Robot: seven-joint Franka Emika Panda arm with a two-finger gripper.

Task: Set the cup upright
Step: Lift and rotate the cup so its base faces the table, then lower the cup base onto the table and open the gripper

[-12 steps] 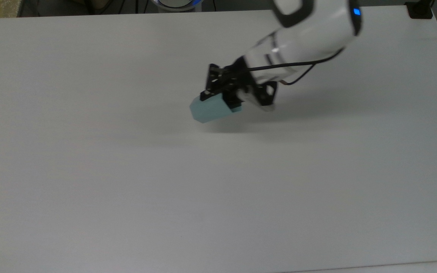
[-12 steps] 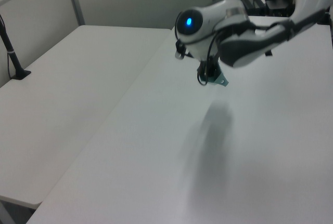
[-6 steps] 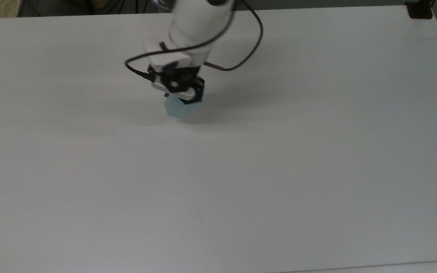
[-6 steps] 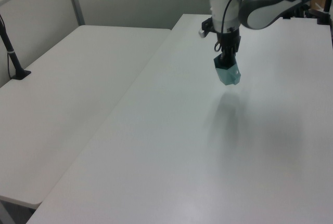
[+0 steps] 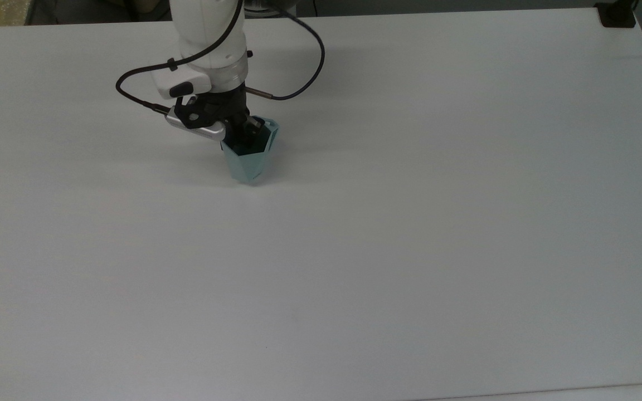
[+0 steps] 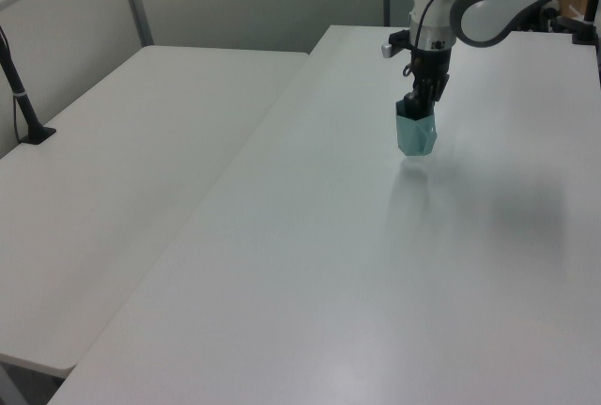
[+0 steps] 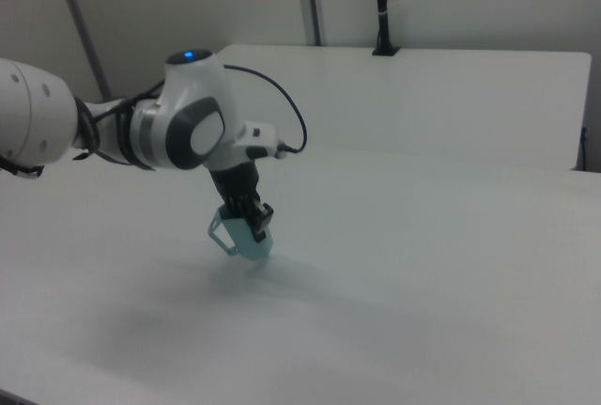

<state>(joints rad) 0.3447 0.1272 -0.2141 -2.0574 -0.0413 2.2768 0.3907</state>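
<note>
I am holding the cup [image 5: 249, 156], a small pale teal one with faceted sides, near the far part of a plain white table [image 5: 410, 250], toward the top view's left of centre. My gripper [image 5: 241, 135] is reaching down into the cup's mouth from above, with its fingers clamped on the rim wall: one finger is sitting inside the dark interior and the other is pressing from outside. The cup [image 6: 414, 132] is hanging mouth up with its narrower base pointing down, and in the left view it is looking close to vertical. In the right view the cup [image 7: 244, 236] is leaning a little, with its small angular handle sticking out toward the right view's left. Its base is sitting at or just above the table; I cannot tell whether it is touching. My judgement is that the turning is nearly done and the setting down is what remains. The main risk is letting go while the cup is tilted or not yet resting, since the narrow base could let it tip over. Another risk is the inner finger dragging the rim as I am pulling up, which would topple the cup. Pressing down too hard could also make the thin wall slip in my grip.
</note>
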